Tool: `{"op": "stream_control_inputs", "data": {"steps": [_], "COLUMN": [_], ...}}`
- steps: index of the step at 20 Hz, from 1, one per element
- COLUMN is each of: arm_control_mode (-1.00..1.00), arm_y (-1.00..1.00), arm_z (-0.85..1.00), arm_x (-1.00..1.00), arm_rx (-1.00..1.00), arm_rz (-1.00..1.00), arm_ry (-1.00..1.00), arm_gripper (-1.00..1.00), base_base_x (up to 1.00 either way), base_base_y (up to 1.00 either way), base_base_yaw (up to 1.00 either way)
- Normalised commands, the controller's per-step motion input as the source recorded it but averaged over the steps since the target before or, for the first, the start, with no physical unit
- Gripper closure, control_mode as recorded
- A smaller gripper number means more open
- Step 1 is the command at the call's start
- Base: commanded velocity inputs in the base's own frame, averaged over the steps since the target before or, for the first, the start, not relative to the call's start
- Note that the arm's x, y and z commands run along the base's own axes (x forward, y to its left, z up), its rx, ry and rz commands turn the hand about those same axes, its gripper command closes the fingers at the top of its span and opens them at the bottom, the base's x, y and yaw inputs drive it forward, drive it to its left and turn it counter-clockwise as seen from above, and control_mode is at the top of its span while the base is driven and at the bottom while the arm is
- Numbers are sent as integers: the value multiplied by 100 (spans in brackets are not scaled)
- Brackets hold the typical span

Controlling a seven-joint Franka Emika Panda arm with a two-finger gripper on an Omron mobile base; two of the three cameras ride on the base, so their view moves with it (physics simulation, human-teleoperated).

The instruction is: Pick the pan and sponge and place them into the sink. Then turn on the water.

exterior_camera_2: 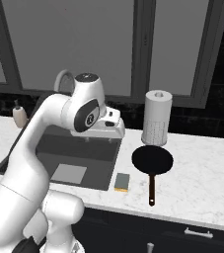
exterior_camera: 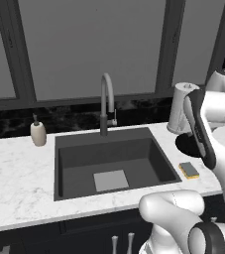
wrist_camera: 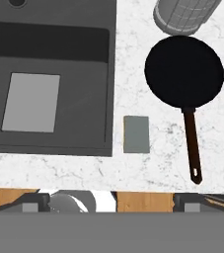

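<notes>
The black pan (exterior_camera_2: 153, 160) lies on the white counter right of the sink (exterior_camera_2: 84, 148), its reddish-brown handle (wrist_camera: 193, 148) pointing toward the counter's front edge. The sponge (exterior_camera_2: 122, 182) lies flat between the sink rim and the pan, and in the hand view the sponge (wrist_camera: 136, 134) shows its grey-green side. My gripper (exterior_camera_2: 116, 129) hangs high above the sink's right rim and looks straight down. It is open, and nothing sits between its fingertips (wrist_camera: 190, 201). The grey gooseneck faucet (exterior_camera: 105, 99) stands behind the basin. The pan (wrist_camera: 184, 69) and the sink (wrist_camera: 49, 44) lie below the hand.
A paper towel roll (exterior_camera_2: 157, 116) stands right behind the pan, nearly touching it. A cream soap dispenser (exterior_camera: 38, 133) sits at the sink's back left. A light grey square (exterior_camera: 110, 180) lies on the basin floor. Windows and a dark backsplash close off the back.
</notes>
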Motion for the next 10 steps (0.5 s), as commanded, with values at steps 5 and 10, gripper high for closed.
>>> {"op": "stream_control_inputs", "data": {"steps": [5, 10], "arm_control_mode": [-100, -100], "arm_y": [-47, -47], "arm_z": [-26, -30], "arm_x": [-19, -4], "arm_rx": [0, 0], "arm_rz": [-2, -1], "arm_ry": [3, 3], "arm_gripper": [-100, -100], "base_base_x": [0, 0], "base_base_y": [0, 0], "base_base_yaw": [0, 0]}}
